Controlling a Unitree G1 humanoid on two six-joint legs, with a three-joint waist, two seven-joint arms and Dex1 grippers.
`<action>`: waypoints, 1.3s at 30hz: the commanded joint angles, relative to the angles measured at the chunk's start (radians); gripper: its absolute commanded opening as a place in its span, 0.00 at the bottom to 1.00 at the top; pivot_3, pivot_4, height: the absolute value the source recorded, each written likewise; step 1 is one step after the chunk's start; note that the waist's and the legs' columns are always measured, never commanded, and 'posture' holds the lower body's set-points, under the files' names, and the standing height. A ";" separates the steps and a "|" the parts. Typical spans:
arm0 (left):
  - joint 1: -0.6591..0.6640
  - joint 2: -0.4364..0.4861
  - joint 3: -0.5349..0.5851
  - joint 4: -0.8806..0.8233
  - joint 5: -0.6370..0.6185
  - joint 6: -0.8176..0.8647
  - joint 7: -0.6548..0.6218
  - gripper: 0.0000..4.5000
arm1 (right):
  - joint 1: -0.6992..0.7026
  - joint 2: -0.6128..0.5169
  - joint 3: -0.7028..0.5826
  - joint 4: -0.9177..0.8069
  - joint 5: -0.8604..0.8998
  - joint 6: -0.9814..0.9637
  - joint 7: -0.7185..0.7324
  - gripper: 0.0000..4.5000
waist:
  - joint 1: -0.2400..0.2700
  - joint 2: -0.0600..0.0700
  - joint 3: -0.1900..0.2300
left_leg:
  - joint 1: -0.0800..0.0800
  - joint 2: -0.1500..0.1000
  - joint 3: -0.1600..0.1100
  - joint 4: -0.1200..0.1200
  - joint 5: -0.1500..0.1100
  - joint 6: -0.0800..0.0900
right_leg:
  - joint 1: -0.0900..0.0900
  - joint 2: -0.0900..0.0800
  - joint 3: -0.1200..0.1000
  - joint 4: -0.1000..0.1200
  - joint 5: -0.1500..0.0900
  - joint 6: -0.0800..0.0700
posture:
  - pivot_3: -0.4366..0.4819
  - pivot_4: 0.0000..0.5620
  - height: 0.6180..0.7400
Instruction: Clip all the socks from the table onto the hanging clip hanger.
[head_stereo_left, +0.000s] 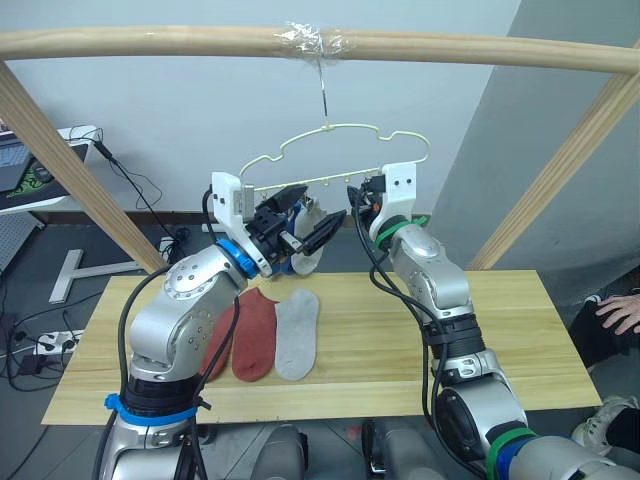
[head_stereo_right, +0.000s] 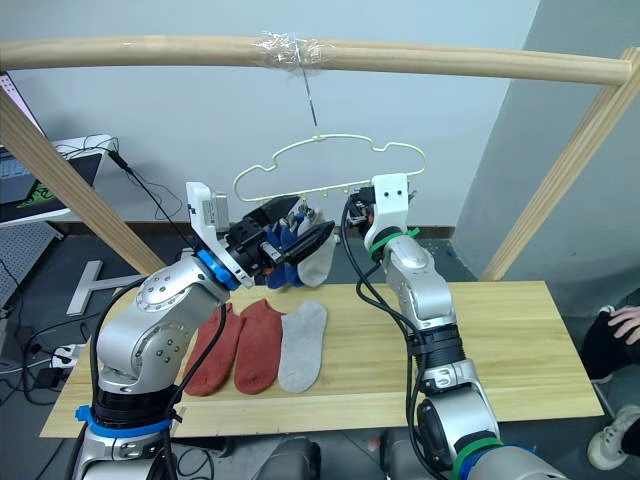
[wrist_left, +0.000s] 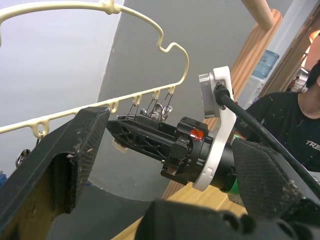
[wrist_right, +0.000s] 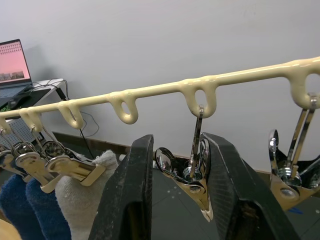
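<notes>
Up at the clip hanger (head_stereo_left: 345, 160), the right tool (wrist_right: 175, 165) has its two black fingers (wrist_right: 131, 190) parted just enough to straddle one metal clip (wrist_right: 192, 175) — the clip sits between them, under a loop of the hanger's lower bar, and whether the fingers press on it I cannot tell. The left tool (head_stereo_right: 300, 238) is raised just below the same bar, toward the hanger's left end; its fingers stand wide apart in the left wrist view, and nothing can be seen held between them. Beside it, three socks already hang from clips on the hanger: two blue socks (wrist_right: 22, 210) and a light grey sock (wrist_right: 82, 200), side by side, with the grey one nearest the clip the right tool straddles. Another empty clip (wrist_right: 290, 175) hangs on the far side of that one.

The hanger itself hangs by its hook from a round wooden pole (head_stereo_left: 450, 47), where clear tape (head_stereo_left: 308, 40) is wrapped around the pole.

Below the hanger, on the desk (head_stereo_left: 520, 340), three more socks lie flat and close together — two rust-red socks (head_stereo_left: 257, 335) and a second light grey sock (head_stereo_left: 297, 332), the grey one lying nearest the point under the hanger's middle.

Well away from the hanger, at the desk's right end, a person's hand (head_stereo_left: 622, 312) shows.
</notes>
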 joint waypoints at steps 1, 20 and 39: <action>-0.016 -0.001 0.009 -0.047 -0.013 -0.007 -0.001 1.00 | -0.021 -0.001 -0.001 -0.023 0.012 -0.026 0.003 0.20 | 0.000 0.000 0.000 | 0.000 0.000 0.000 0.000 0.000 0.000 | 0.000 0.000 0.000 0.000 0.000 0.000 | 0.53 0.26 1.00; 0.170 0.003 -0.082 0.131 0.208 -0.114 0.025 1.00 | 0.019 -0.052 0.025 -0.086 0.021 0.011 0.046 0.01 | -0.001 0.000 0.000 | 0.000 0.000 0.000 0.000 0.000 0.000 | 0.000 0.000 0.000 0.000 0.000 0.000 | 0.51 0.27 1.00; 0.080 -0.141 -0.186 0.925 0.474 -0.433 -0.014 0.92 | 0.081 -0.096 0.058 -0.208 0.017 0.119 0.057 0.00 | -0.008 0.001 0.000 | 0.000 0.000 0.001 0.000 -0.001 0.001 | -0.001 -0.001 0.000 0.000 0.000 0.000 | 0.42 0.31 1.00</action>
